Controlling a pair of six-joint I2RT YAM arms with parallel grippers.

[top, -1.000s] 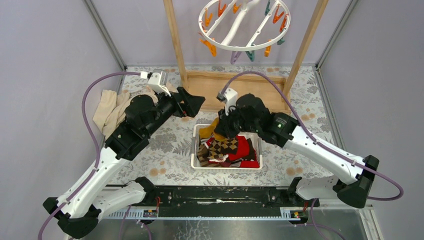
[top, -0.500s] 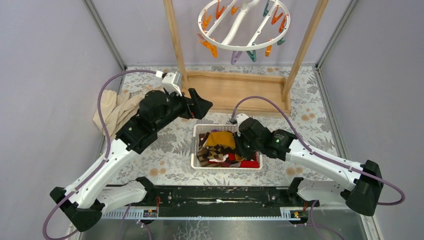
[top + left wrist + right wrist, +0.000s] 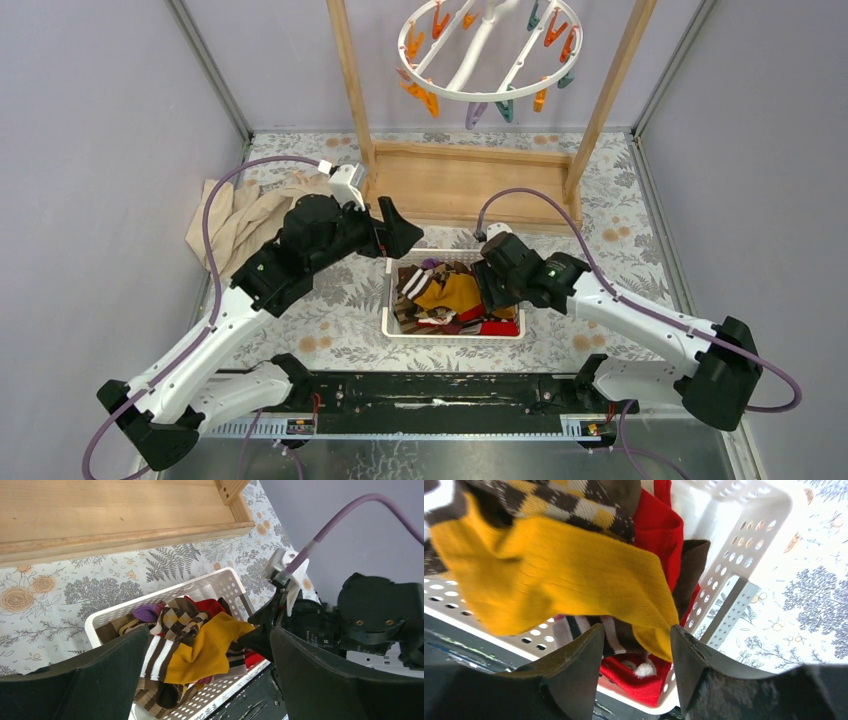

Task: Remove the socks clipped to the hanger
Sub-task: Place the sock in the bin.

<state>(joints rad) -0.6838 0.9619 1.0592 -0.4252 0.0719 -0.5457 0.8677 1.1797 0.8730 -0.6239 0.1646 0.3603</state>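
Note:
The white ring hanger (image 3: 487, 55) hangs from the wooden rack, and no sock shows in its orange, teal and purple clips. The socks (image 3: 450, 295) lie heaped in a white perforated basket (image 3: 388, 300). A mustard sock (image 3: 564, 585) lies on top of the heap. My right gripper (image 3: 635, 630) is low over the basket's right side, open, with the mustard sock's end (image 3: 210, 647) lying loose between its fingers. My left gripper (image 3: 209, 635) hovers open above the basket's far left corner, holding nothing.
A beige cloth (image 3: 235, 215) is bunched on the floral table at the left. The wooden rack base (image 3: 470, 185) and its two posts stand just behind the basket (image 3: 210, 582). Grey walls close in on both sides.
My right arm came down into the basket with the mustard sock and its jaws opened, leaving the sock on the heap. My left arm shifted down, towards the basket.

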